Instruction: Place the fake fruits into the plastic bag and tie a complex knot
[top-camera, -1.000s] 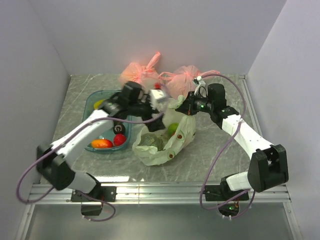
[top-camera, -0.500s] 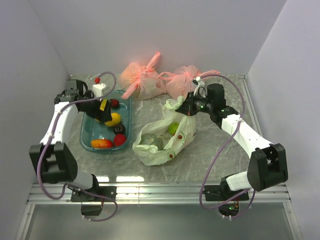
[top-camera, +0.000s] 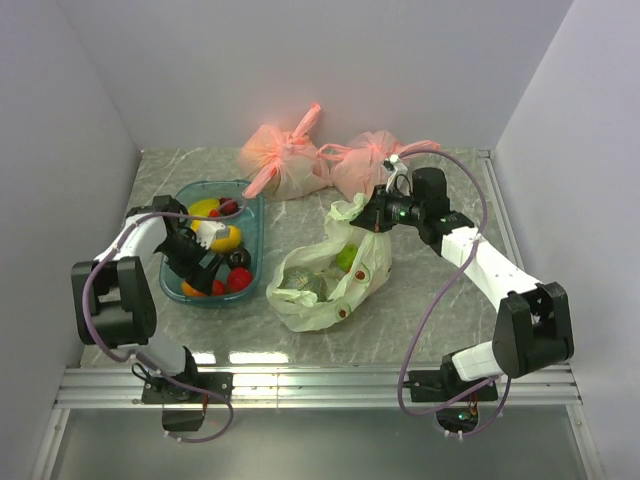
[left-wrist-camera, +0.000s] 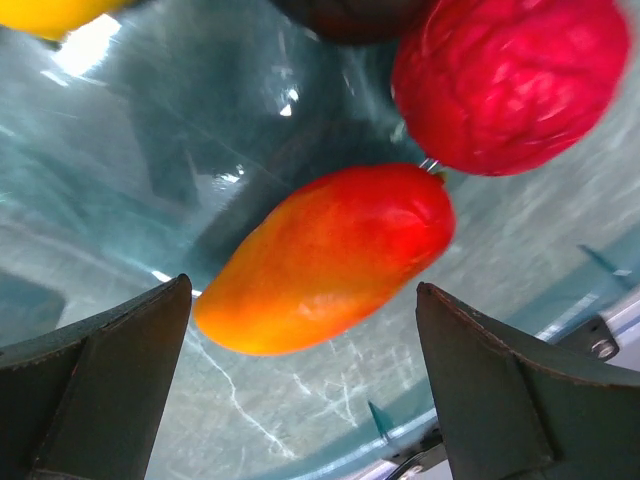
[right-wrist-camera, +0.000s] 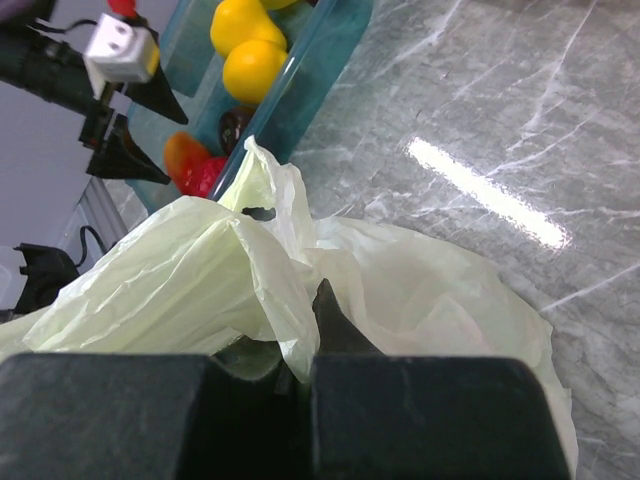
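Left gripper (left-wrist-camera: 302, 292) gap: orange-red fruit (left-wrist-camera: 325, 260) sits inside, slim room each side.
1 o'clock: red bumpy fruit (left-wrist-camera: 510, 80) blocks.

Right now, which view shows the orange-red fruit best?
Left wrist: the orange-red fruit fills the frame between open jaws. Top external shows only a sliver of it; right wrist, a small distant patch.

The table (top-camera: 440, 290) was a grey, marble-patterned slab with a glossy finish. Four items rested directly on it. A translucent teal tub (top-camera: 256, 240) sat at the left. The pale green plastic bag (top-camera: 330, 300) lay slumped at centre, just beside the tub. One pink bag (top-camera: 283, 165) and a second pink bag (top-camera: 365, 160) lay side by side at the rear.
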